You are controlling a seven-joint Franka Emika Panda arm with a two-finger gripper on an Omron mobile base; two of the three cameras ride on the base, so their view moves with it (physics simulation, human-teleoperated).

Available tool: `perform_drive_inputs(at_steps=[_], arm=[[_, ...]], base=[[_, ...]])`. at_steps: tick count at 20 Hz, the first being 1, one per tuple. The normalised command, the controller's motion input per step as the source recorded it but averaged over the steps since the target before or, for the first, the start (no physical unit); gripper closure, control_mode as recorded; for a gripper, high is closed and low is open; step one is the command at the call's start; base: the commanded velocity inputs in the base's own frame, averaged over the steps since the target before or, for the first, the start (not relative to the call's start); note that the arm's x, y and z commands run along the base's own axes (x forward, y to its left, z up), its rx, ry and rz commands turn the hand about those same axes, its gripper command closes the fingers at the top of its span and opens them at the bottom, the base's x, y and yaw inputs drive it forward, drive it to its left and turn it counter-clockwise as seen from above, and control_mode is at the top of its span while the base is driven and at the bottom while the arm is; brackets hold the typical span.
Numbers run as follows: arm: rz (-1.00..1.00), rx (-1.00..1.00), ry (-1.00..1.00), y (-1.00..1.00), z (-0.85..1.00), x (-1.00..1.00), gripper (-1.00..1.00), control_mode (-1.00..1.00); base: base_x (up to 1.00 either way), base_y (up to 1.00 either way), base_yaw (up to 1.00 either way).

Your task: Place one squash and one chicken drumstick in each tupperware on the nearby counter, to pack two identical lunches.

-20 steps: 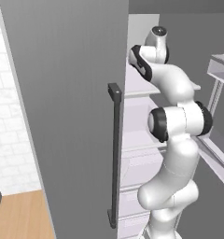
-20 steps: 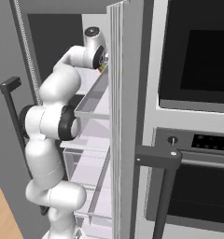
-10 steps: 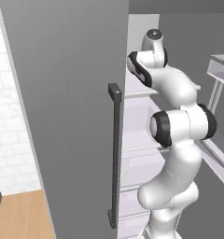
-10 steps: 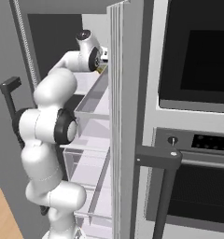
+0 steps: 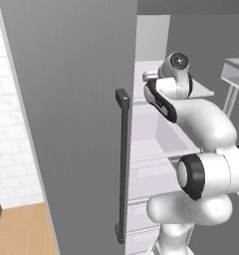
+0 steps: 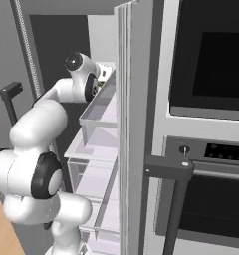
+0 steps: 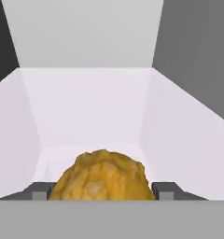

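The claw clamps the lumpy yellow squash between its dark fingertips. White fridge-bin walls flank it; the bin's far wall lies ahead.

A kitchen — an open fridge with pale shelves and drawers, a built-in oven at three o'clock.

Squash sits btwn gripper fingertips — inside fridge compartment, rear wall behind.

Between the fingers, the yellow squash looks rough and lumpy; the bin beyond them looks smooth, matt plastic.
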Motion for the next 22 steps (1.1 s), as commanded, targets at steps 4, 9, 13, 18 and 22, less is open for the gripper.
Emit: perform_drive_inputs(at_steps=[4, 9, 13, 18, 22], arm=[[0.0, 0.09, -0.09, -0.03, 0.72, -1.0, 1.0, -1.0], [0.0, 0.05, 0.03, 0.0, 0.61, -1.0, 1.0, -1.0], [0.0, 0.0, 0.09, 0.0, 0.14, -1.0, 1.0, -1.0], [0.01, -0.01, 0.02, 0.08, -0.28, -1.0, 1.0, -1.0], [0.11, -0.06, 0.0, 0.37, -0.32, -1.0, 1.0, -1.0]], base=[[0.0, 0.0, 0.0], [0.0, 0.0, 0.0], [0.0, 0.0, 0.0], [0.0, 0.0, 0.0], [0.0, 0.0, 0.0]])
